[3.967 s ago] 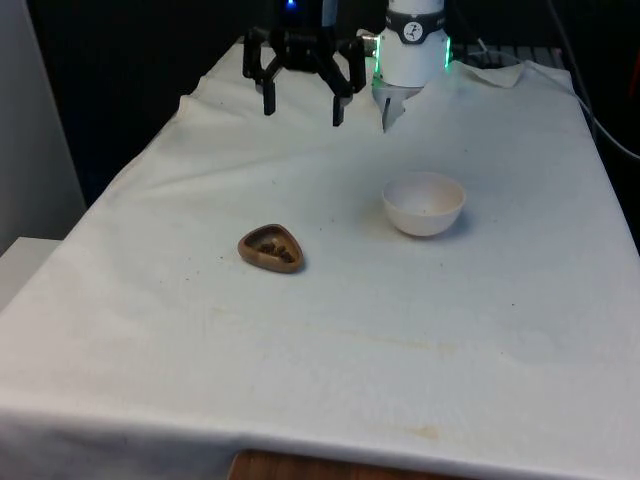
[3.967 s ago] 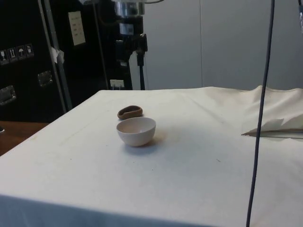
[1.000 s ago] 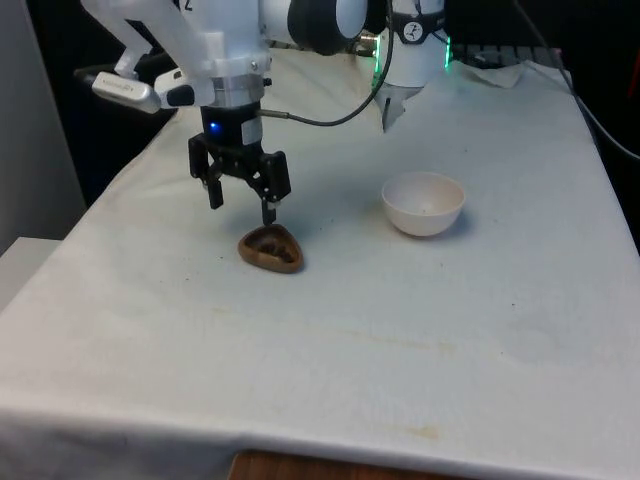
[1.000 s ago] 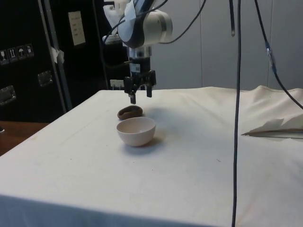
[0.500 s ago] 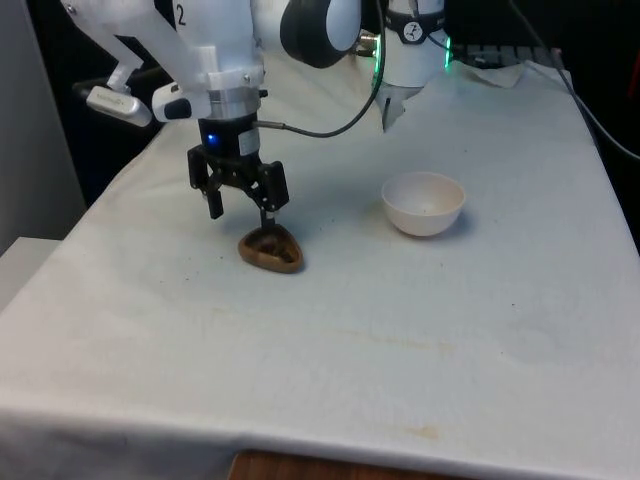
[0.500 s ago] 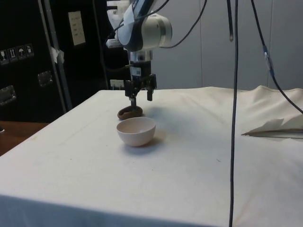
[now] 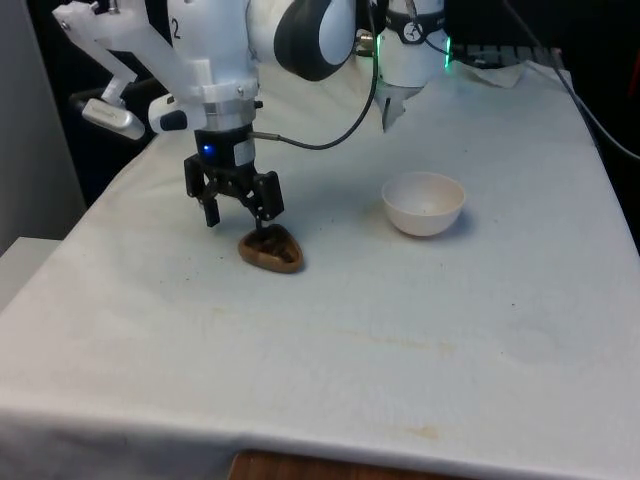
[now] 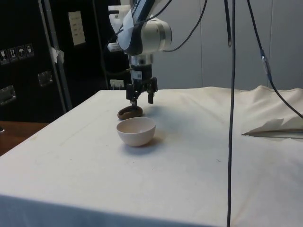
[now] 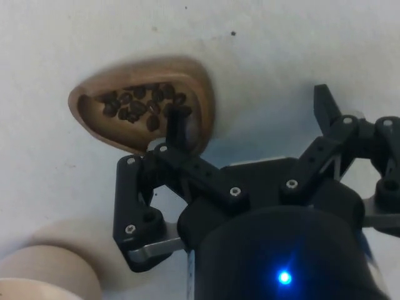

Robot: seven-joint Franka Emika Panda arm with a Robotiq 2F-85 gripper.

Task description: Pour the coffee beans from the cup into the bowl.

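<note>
I'm in a lab; white-clothed table (image 7: 420,330) before me; dark cabinets (image 8: 28,56) beside it; cables (image 8: 232,94) dangling above it.

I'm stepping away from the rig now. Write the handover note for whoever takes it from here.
Gripper: open, low over the cup, one finger dipping inside its rim and the other outside. Nothing gripped yet.
Cup: brown, shallow, flat on the cloth, coffee beans inside it.
Bowl: white, upright, standing apart from the cup toward the front view's right; I can't see any beans in it.
Done: gripper brought to the cup's rim.
Left: close on the rim, lift, carry the cup over the bowl, tip the beans in.
</note>
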